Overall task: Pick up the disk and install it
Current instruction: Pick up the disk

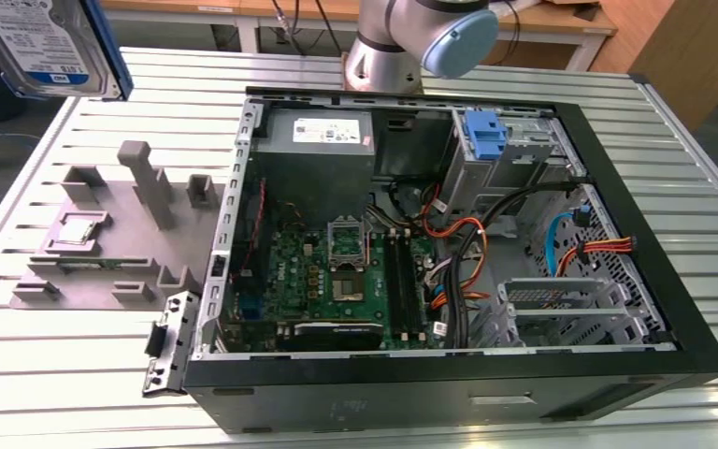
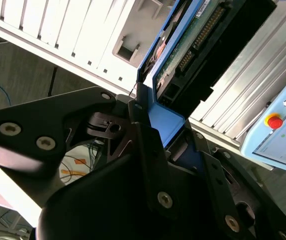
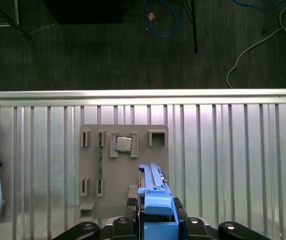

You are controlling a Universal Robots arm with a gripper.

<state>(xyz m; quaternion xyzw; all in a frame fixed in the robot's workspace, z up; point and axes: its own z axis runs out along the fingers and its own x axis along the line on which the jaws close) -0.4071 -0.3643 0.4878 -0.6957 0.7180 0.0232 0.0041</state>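
1. I see the table (image 1: 709, 187) carrying the open case (image 1: 459, 393).
2. A grey fixture (image 1: 85, 290) lies just beside the case.
3. The disk (image 1: 48, 47) hangs in the air, off the case's fixture side.
4. The gripper (image 3: 154, 206) clamps the disk between its fingers (image 3: 131, 202).

Disk (image 3: 152, 180) sits clamped between the gripper (image 3: 155, 212) fingers, projecting beyond their tips. Directly below the tool: fixture plate (image 3: 90, 162) on the slatted table (image 3: 233, 150), chip (image 3: 124, 144) in one of its pockets. Open computer case (image 1: 459, 383) on the same table, to the exterior view's right of the plate, well apart from the tool.
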